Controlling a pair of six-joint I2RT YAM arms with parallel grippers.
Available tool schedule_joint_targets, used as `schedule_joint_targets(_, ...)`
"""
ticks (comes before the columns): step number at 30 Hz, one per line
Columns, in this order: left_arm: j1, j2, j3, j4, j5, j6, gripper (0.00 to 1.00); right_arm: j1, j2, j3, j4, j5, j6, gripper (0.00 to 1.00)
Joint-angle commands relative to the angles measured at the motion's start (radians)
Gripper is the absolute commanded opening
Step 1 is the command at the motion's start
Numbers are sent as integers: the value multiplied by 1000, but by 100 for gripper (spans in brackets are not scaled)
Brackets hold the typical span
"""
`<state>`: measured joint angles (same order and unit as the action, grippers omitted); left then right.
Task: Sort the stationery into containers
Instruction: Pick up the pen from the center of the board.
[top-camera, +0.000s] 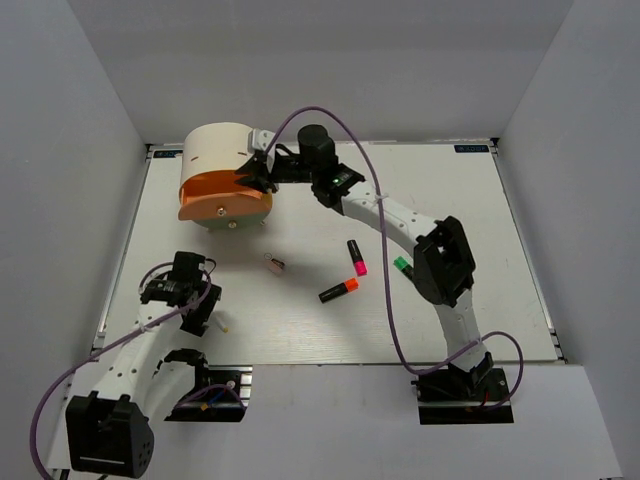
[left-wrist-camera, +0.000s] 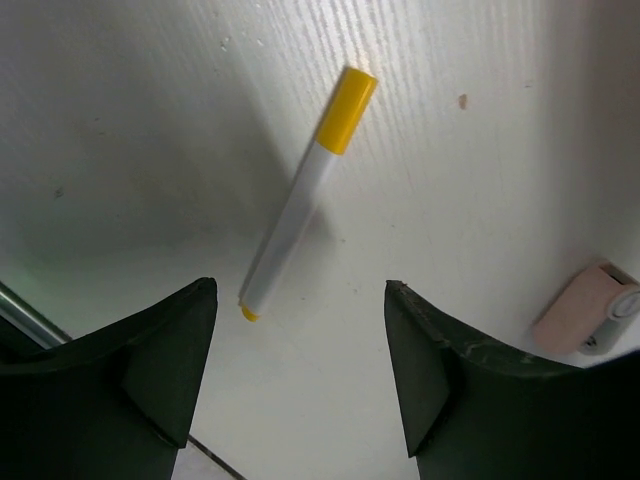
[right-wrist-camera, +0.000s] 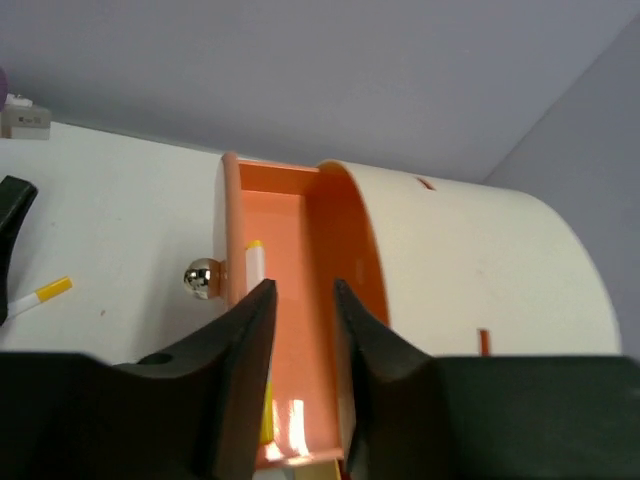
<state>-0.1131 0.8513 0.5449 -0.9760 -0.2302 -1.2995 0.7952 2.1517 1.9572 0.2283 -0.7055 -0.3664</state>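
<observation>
White tabletop (top-camera: 510, 220) boxed by grey walls holds everything. At the left, the left gripper (left-wrist-camera: 300, 288) hangs over a stick (left-wrist-camera: 305, 195) with its jaws spread wide, one on either side of the stick's near end, gripping nothing; the stick lies flat on the table. Further back stands the organiser (top-camera: 215, 150) with its orange drawer (right-wrist-camera: 300, 230) pulled out, and a second stick (right-wrist-camera: 255, 262) lies inside. The right gripper (right-wrist-camera: 302, 288) is over that drawer, jaws parted a little with only drawer floor between them, so it looks released. To the right, the clip (top-camera: 275, 264), orange marker (top-camera: 339, 290), pink marker (top-camera: 357, 257) and green marker (top-camera: 403, 266) lie loose on the table. I judge one piece sorted and five left, with the near stick likely next.
</observation>
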Motion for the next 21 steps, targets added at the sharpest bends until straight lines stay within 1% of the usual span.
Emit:
schedule_joint_targets(1, 6, 35, 12, -15, -31, -14, 77, -51, -170, -84, 91, 78, 41, 30)
schedule_joint_targets(2, 6, 46, 12, -3, -31, -14, 74, -60, -190, -101, 89, 102, 47, 21)
schedule_joint_targets(3, 6, 70, 12, 9, -31, -14, 69, -66, -241, -121, 88, 153, 59, 17)
schedule_joint_targets(5, 6, 100, 12, 22, -31, -14, 66, -106, -268, -185, 68, 179, 79, 13)
schedule_joint_targets(8, 6, 153, 12, 33, -31, -1, 63, -158, -369, -273, 0, 178, 87, 13)
schedule_joint_targets(9, 6, 167, 12, 43, -31, 12, 62, -180, -389, -332, -4, 173, 90, 13)
schedule_joint_targets(10, 6, 182, 12, 52, -31, 23, 60, -191, -456, -368, 8, 170, 90, 13)
schedule_joint_targets(12, 6, 238, 24, 53, -31, 57, 60, -224, -501, -511, 26, 161, 89, 13)
schedule_joint_targets(13, 6, 258, 24, 53, -31, 57, 60, -234, -525, -543, 46, 158, 87, 13)
schedule_joint_targets(14, 6, 276, 33, 53, -31, 72, 60, -241, -586, -632, 51, 158, 90, 13)
schedule_joint_targets(16, -8, 314, 44, 53, -31, 84, 60, -266, -642, -687, 72, 147, 92, 13)
schedule_joint_targets(17, -8, 315, 44, 69, -31, 85, 60, -269, -674, -755, 77, 149, 99, 13)
schedule_joint_targets(18, -8, 315, 44, 80, -31, 94, 60, -278, -690, -779, 88, 141, 103, 13)
schedule_joint_targets(21, -8, 351, 44, 125, -31, 118, 56, -294, -768, -869, 100, 135, 116, 13)
